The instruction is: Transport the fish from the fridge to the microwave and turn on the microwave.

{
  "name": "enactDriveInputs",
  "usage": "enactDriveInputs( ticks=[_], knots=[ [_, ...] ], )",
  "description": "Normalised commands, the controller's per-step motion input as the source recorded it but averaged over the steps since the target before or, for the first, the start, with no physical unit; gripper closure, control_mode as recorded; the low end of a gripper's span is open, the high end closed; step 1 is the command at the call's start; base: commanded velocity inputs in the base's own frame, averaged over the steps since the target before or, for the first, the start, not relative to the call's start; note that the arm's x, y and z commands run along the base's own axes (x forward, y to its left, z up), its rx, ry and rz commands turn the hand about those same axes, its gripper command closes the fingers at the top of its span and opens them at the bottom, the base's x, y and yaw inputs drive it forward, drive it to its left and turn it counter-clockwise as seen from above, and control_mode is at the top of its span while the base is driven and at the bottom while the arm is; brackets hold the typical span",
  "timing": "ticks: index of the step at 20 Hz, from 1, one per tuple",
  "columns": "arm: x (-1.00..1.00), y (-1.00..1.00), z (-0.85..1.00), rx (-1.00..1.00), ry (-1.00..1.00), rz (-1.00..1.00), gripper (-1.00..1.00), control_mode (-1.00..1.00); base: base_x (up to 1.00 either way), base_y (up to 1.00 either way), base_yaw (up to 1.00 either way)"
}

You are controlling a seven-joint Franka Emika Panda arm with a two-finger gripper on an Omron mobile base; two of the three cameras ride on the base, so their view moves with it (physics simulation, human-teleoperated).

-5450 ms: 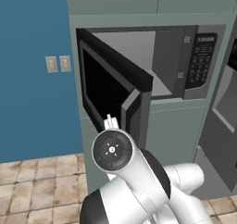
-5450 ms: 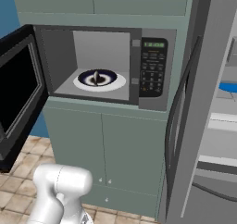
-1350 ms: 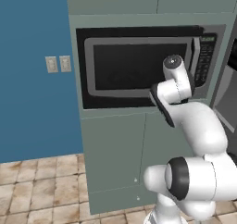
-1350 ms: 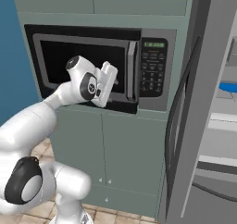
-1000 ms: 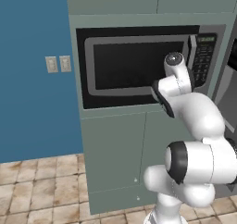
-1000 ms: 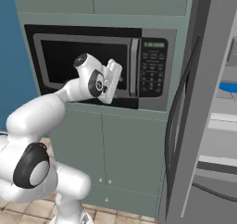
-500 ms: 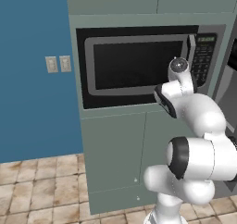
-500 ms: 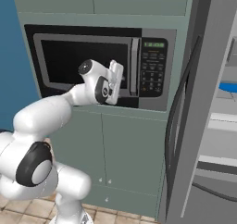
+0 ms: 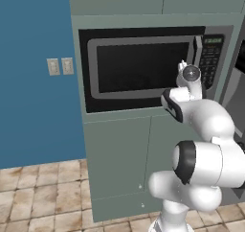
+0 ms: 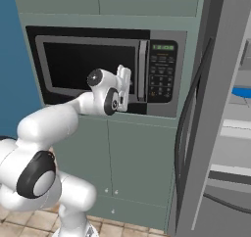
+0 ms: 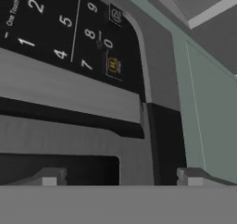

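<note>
Jaws stand apart with nothing between them: in the hand view the two light grey finger tips rise far apart at the bottom of the frame, one at lower left, one at lower right. The gripper point(image 10: 125, 86) sits at the centre of the right base view, right in front of the microwave point(image 10: 105, 69), at the lower right part of its closed door beside the silver handle point(image 10: 142, 70); whether it touches the door I cannot tell. In the left base view the gripper point(image 9: 184, 69) shows right of centre, just left of the keypad point(image 9: 209, 60). The hand view looks closely at the keypad point(image 11: 60, 28), rolled sideways across the upper left, with white digits on black. The green display point(image 10: 163, 47) shows above the keypad. The fridge point(image 10: 215, 133) fills the right side of the right base view, its thick door open. The fish cannot be seen behind the dark window. Two wall switches point(image 9: 60, 66) sit at middle left on the blue wall point(image 9: 33, 82).
</note>
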Motion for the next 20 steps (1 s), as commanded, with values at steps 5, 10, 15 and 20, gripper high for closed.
enactDriveInputs(
  ticks=[5, 10, 15, 20],
  knots=[
    [-0.04, 0.0, 0.01, 0.01, 0.0, 0.0, -1.0, -1.0, 0.0, 0.0, 0.0],
    [-0.12, 0.0, 0.02, 0.02, 0.0, 0.01, -1.0, -1.0, 0.0, 0.0, 0.0],
    [-0.15, 0.0, 0.0, 0.02, 0.0, 0.03, -1.0, -1.0, 0.0, 0.0, 0.0],
    [-0.18, 0.04, 0.0, 0.05, 0.0, 0.04, -1.0, -1.0, 0.0, 0.0, 0.0]
  ],
)
